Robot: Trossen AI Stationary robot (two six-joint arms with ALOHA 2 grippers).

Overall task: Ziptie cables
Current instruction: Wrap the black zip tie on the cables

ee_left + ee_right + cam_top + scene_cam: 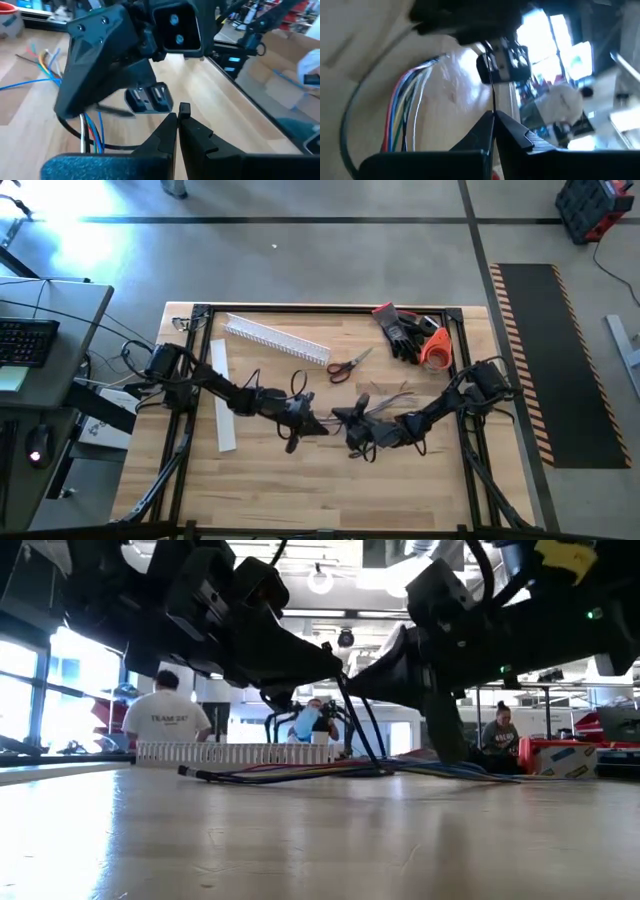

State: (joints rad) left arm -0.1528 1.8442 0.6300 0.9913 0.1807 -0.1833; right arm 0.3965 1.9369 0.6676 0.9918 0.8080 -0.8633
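1. At table centre, I have the left gripper point(322, 424) and right gripper point(338, 416) nose to nose, presumably so both can work one tie; each has its fingers pressed together.
2. From the right wrist, a thin dark strand runs up out of my closed fingertips point(492, 120), so that gripper seems clamped on a tie or wire; I cannot tell which.
3. Just beyond the grippers, the cables point(300, 773) lie flat on the table point(280, 490), fanning toward the far right side, where they stay within both arms' reach.
4. Farther back sit the scissors point(349, 366), likely for trimming, and the white duct point(275, 340).
5. Behind the table, people sit in the room.
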